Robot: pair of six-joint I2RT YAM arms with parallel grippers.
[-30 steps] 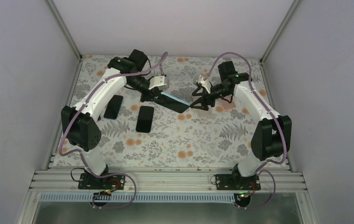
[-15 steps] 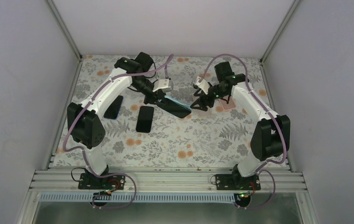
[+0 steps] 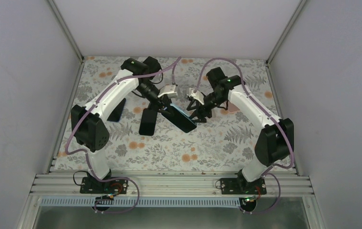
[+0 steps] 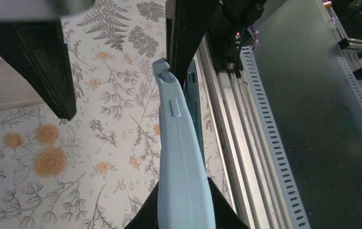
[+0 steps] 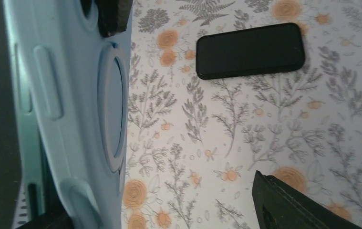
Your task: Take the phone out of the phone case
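My left gripper (image 3: 168,106) is shut on a phone in a light blue case (image 3: 181,118) and holds it tilted above the table. In the left wrist view the case (image 4: 183,162) runs edge-on away from my black fingers (image 4: 145,217), with the phone's dark edge (image 4: 194,109) showing beside it. My right gripper (image 3: 195,112) is open at the case's far end. In the right wrist view the case back (image 5: 74,119) fills the left side next to one finger, and the other finger (image 5: 293,205) stands well apart.
A bare black phone (image 3: 148,121) lies on the floral table just left of the held case; it also shows in the right wrist view (image 5: 250,50). Another dark phone (image 3: 116,109) lies further left. The metal rail (image 4: 245,143) marks the near edge.
My left gripper has carried the cased phone right and nearer. My right gripper has moved left, up to the case's free end, and stayed open.
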